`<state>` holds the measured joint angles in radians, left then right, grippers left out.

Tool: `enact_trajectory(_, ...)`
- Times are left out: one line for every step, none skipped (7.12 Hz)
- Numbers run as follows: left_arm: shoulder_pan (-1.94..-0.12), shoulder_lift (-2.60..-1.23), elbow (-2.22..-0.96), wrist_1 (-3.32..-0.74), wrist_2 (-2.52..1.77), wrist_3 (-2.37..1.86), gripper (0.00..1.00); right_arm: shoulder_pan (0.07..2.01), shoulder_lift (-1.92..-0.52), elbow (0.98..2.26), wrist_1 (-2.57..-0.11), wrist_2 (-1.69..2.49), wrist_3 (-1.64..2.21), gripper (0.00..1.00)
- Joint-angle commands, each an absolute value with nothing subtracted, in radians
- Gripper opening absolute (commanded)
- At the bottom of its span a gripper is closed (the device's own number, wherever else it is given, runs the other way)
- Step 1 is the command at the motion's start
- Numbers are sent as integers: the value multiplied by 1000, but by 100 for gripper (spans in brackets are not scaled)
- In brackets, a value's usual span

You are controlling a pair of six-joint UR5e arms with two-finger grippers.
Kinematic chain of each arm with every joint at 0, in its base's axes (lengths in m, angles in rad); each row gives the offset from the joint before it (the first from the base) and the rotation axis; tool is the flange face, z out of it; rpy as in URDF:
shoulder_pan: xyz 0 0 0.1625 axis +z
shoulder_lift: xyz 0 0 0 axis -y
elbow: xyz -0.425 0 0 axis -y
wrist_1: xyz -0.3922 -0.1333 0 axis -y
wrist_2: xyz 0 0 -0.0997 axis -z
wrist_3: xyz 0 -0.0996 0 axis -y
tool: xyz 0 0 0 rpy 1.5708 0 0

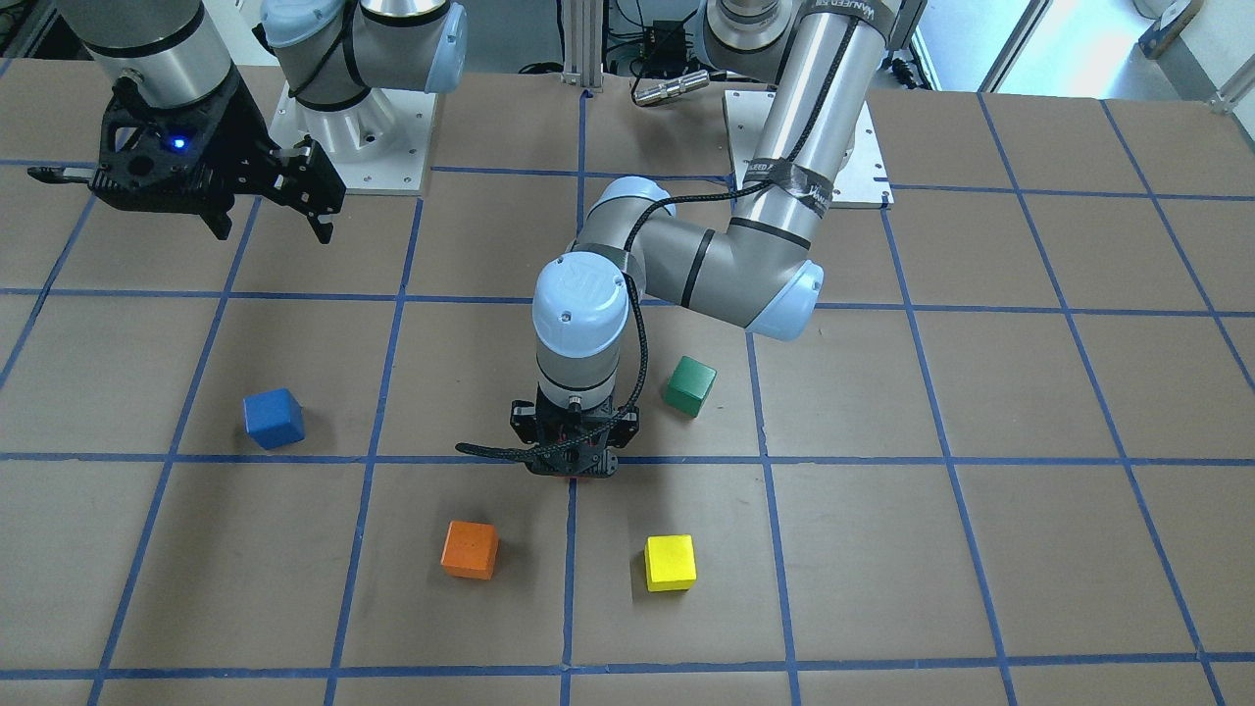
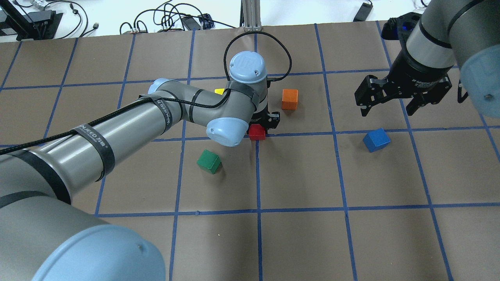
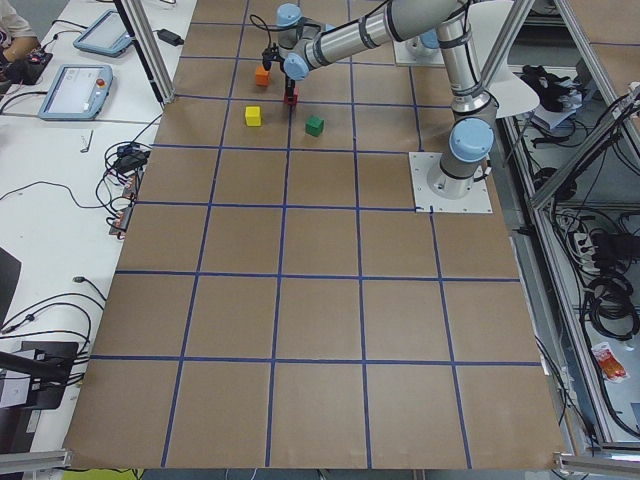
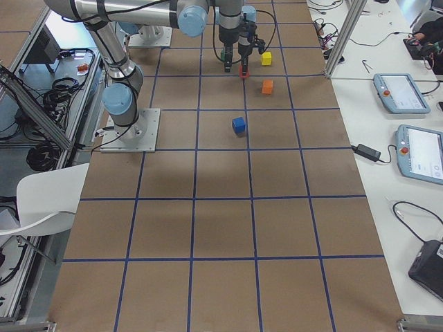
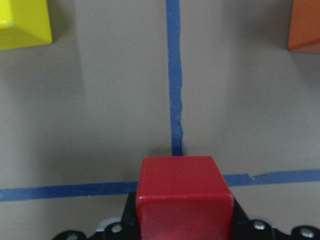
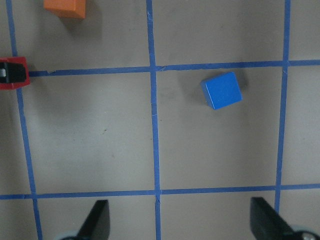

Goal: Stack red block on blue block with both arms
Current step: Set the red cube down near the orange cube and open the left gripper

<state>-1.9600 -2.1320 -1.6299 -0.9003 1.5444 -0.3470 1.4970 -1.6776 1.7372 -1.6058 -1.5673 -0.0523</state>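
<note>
The red block (image 2: 257, 132) sits at a crossing of blue tape lines, between the fingers of my left gripper (image 2: 262, 125). The gripper points straight down and is opening to release it. In the left wrist view the red block (image 5: 185, 197) fills the bottom centre, at or just above the table. The blue block (image 2: 376, 140) lies alone on the table and also shows in the right wrist view (image 6: 221, 90). My right gripper (image 2: 388, 110) hangs open and empty above the table, a little beyond the blue block.
An orange cube (image 2: 290, 99) and a yellow cube (image 2: 219, 91) lie just beyond the left gripper. A green cube (image 2: 209, 161) lies near the left arm's forearm. The brown table (image 2: 297, 242) is marked with a blue tape grid.
</note>
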Motion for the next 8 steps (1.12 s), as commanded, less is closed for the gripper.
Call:
enact_trajectory(-1944,-2094,-1632,-908,1523,-334,100,1500,-1703,1750,-1551,-1591,-81,100)
enact_trajectory(-1925,-2071,-1632,-911,1520,-330,100,1500,-1709,1753,-1548,-1664,-103,100)
enact_trajectory(-1907,-2042,-1637,-923,1519,-310,100,1508,-1712,1749,-1554,-1657,-97,100)
enact_trajectory(-1889,-1993,-1646,-984,1531,-235,100,1522,-1692,1753,-1565,-1631,-86,100)
enact_trajectory(-1846,-1927,-1646,-1097,1540,-119,100,1532,-1642,1752,-1594,-1570,-28,100)
enact_trajectory(-1763,-1858,-1647,-1208,1561,19,100,1570,-1582,1752,-1715,-1566,-9,100)
enact_trajectory(-1684,-1785,-1647,-1298,1563,116,100,1636,-1507,1749,-1820,-1581,-8,100)
enact_trajectory(-1646,-1713,-1647,-1352,1563,156,100,1676,-1465,1749,-1910,-1589,-8,100)
